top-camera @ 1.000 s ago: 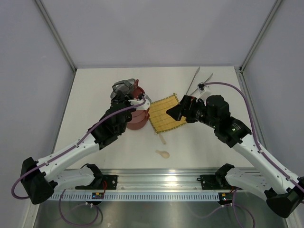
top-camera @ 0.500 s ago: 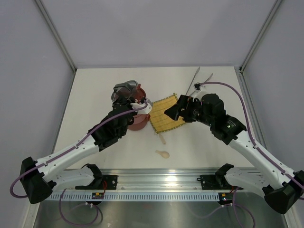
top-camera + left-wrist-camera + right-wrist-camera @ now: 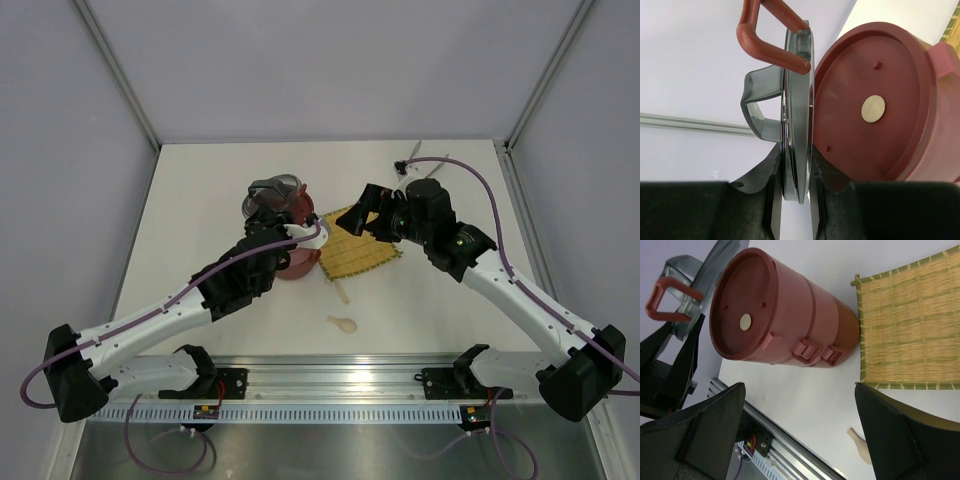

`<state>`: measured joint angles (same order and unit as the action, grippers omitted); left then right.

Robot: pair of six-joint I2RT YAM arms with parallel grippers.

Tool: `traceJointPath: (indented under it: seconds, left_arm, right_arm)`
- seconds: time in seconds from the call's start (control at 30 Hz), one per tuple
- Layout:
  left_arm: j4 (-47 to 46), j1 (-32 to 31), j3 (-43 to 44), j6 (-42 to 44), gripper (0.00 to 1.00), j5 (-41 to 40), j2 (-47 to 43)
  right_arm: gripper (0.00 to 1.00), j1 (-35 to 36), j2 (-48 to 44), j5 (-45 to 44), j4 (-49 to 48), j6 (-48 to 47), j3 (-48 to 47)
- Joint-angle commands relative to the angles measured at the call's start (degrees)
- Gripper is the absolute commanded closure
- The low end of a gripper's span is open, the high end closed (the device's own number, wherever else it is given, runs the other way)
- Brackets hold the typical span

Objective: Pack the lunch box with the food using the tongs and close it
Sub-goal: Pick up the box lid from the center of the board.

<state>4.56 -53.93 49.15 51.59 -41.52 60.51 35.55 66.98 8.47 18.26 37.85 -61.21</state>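
Note:
The lunch box (image 3: pixel 293 262) stands as a dark-red stack left of centre, a flat red disc lid (image 3: pixel 870 107) on top. My left gripper (image 3: pixel 795 200) is shut on the grey see-through top lid (image 3: pixel 797 120), held on edge right beside the stack, its red clip (image 3: pixel 765 30) sticking out. Over the yellow mat, my right gripper (image 3: pixel 365 222) faces the lunch box (image 3: pixel 780 320) with jaws wide open and nothing between them. Only a tip of the tongs (image 3: pixel 412 152) shows behind the right arm. No food is in view.
The yellow woven mat (image 3: pixel 910 330) lies just right of the stack. A small cream spoon (image 3: pixel 342 323) lies near the front, with a short cream stick (image 3: pixel 342 292) above it. The metal rail (image 3: pixel 330 385) runs along the near edge.
My right arm has swung up and left, over the mat and toward the lunch box, covering most of the tongs. The left gripper with the lid has shifted slightly right.

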Motion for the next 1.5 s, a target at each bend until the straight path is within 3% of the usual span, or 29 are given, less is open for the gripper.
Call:
traceJointPath:
  seconds: [0.0, 0.1, 0.13, 0.23, 0.27, 0.43, 0.6, 0.83, 1.0, 1.33, 1.47]
  left_arm:
    - [0.37, -1.35, -1.06, -1.77, 1.0, 0.39, 0.75]
    - [-4.99, -1.53, -2.03, 2.97, 1.0, -2.15, -0.04]
    - [-8.04, -1.53, -1.95, 4.29, 1.0, -2.51, -0.22]
    - [-13.58, -1.53, -0.64, 9.3, 1.0, -3.04, -1.18]
    - [-14.57, -1.53, 0.07, 10.79, 1.0, -2.7, -1.45]
    - [-20.78, -1.44, 2.28, 15.54, 1.0, 0.55, -3.29]
    - [-30.12, -1.53, -3.79, 26.44, 1.0, 3.46, -4.53]
    - [-34.26, -1.53, -5.46, 30.41, 1.0, 3.02, -4.26]
    - [-35.58, -1.53, -6.69, 32.25, 1.0, 2.93, -4.7]
    - [-32.6, -1.7, -7.92, 30.58, 1.0, 3.81, -7.51]
    - [-32.77, -1.7, -9.33, 30.85, 1.0, 3.38, -7.78]
  right_arm:
    - [0.05, -2.06, 1.39, 0.05, -3.49, 1.97, -4.62]
    - [0.18, -3.47, 2.63, 2.34, -5.07, 3.2, -6.64]
    - [0.28, -3.73, 2.8, 2.95, -5.34, 3.46, -7.08]
    - [0.44, -4.79, 3.24, 4.7, -6.57, 4.69, -9.62]
    - [0.45, -5.22, 3.42, 5.5, -7.09, 5.3, -10.33]
    - [0.41, -6.28, 5.79, 11.02, -9.38, 7.33, -14.98]
    - [0.18, -6.37, 9.65, 17.44, -14.03, 11.01, -19.73]
    - [0.04, -6.37, 14.75, 25.09, -22.03, 16.29, -21.15]
    - [0.06, -6.37, 17.48, 28.44, -27.04, 18.4, -21.49]
    - [0.06, -6.37, 27.05, 40.55, -25.82, 13.75, -29.83]
    - [0.07, -6.37, 29.78, 42.16, -27.31, 16.81, -31.78]
